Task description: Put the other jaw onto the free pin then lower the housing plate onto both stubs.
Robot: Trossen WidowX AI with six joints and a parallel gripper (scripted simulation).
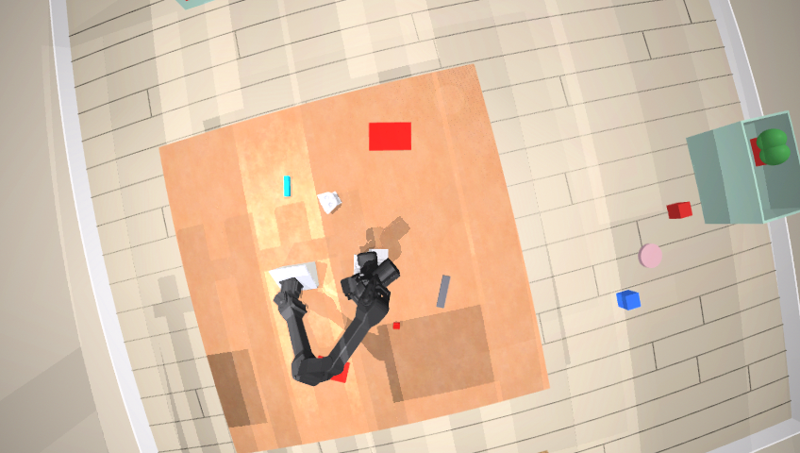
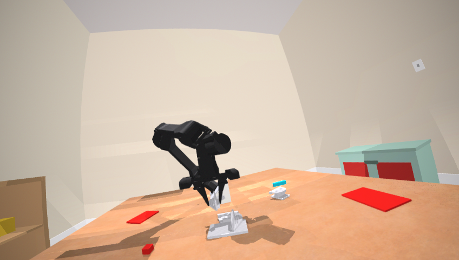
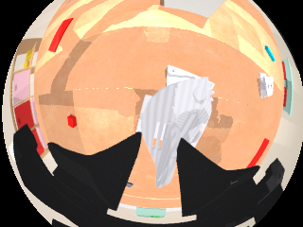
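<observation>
My gripper is shut on a white ribbed jaw with teeth at its far end. It holds the jaw tilted above the white base plate, with a gap below it in the exterior view. The other white jaw stands on the base. In the wrist view the held jaw covers much of the base, and the free pin cannot be made out. A white piece with two holes on top, apparently the housing plate, sits apart from the base.
A white slanted block stands near the arm's base. A cyan bar, a red cube, a grey bar and a red rectangle lie on the table.
</observation>
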